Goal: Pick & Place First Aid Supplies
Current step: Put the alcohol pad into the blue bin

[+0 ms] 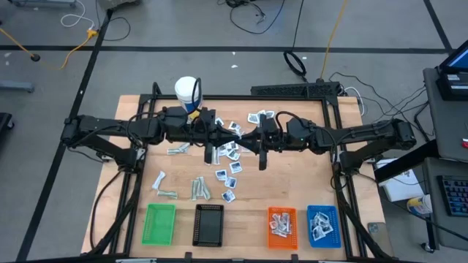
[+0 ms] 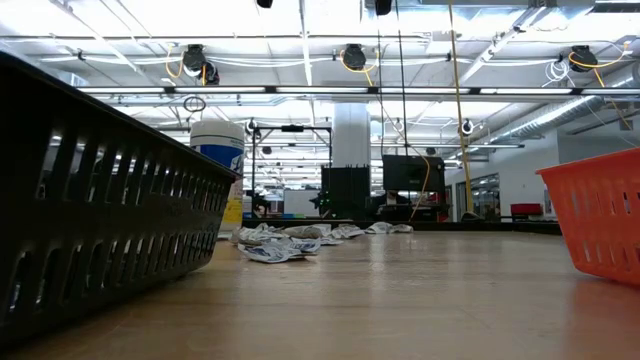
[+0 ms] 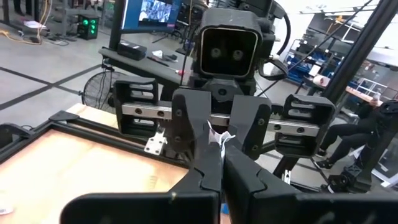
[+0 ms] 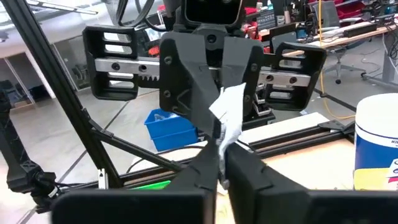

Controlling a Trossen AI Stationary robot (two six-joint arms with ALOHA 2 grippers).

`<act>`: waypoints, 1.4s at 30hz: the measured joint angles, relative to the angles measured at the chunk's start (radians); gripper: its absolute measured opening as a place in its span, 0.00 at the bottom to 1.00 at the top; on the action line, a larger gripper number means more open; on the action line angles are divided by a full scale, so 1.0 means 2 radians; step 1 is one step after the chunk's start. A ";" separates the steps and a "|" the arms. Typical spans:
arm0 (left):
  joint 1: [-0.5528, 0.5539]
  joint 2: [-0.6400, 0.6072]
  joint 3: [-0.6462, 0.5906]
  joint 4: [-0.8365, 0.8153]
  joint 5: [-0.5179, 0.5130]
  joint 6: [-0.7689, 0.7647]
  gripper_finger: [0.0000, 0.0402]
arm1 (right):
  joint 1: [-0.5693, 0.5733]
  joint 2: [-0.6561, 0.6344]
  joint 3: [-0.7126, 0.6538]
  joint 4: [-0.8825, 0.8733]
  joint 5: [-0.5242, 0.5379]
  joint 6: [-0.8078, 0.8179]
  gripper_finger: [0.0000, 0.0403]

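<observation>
High over the middle of the table my two grippers meet tip to tip, both level. The left gripper (image 1: 236, 137) and the right gripper (image 1: 250, 139) are each shut on one small crumpled white sachet (image 4: 229, 111), which also shows in the left wrist view (image 3: 219, 135). More first aid supplies lie flat on the wood below: white-and-blue sachets (image 1: 231, 158) and pale wrapped strips (image 1: 199, 188). In the low view the same loose sachets (image 2: 280, 246) show, but neither gripper does. My left gripper pinches one end of the white sachet (image 4: 221, 122) between its two fingers, coming level from the table's left. The sachet is lifted clear, high above the table. My right gripper pinches the sachet's other end (image 4: 220, 144) between its two fingertips, coming level from the table's right. The sachet stands roughly upright between the two grippers.
A tall white bottle (image 1: 188, 91) stands at the table's far left. Along the near edge sit a green tray (image 1: 159, 223), a black tray (image 1: 209, 223), an orange tray (image 1: 281, 225) holding packets and a blue tray (image 1: 322, 224) holding sachets.
</observation>
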 joint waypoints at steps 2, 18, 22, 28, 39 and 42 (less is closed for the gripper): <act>0.000 0.000 0.000 -0.001 -0.006 -0.004 0.04 | 0.000 -0.001 0.000 -0.003 0.001 0.019 0.02; 0.016 -0.019 0.001 -0.045 0.055 -0.010 0.52 | 0.021 -0.043 0.000 -0.312 -0.016 0.227 0.00; 0.016 -0.021 0.001 -0.054 0.071 -0.023 0.57 | 0.020 -0.043 0.000 -0.431 -0.058 0.259 0.00; 0.016 -0.021 0.001 -0.075 0.085 -0.031 0.59 | 0.021 -0.043 0.000 -0.604 -0.099 0.281 0.00; 0.016 -0.021 0.001 -0.080 0.097 -0.036 0.53 | 0.089 -0.043 0.000 -0.778 -0.084 0.346 0.00; 0.016 -0.021 0.001 -0.080 0.102 -0.037 0.52 | 0.141 -0.043 0.000 -0.781 -0.084 0.421 0.00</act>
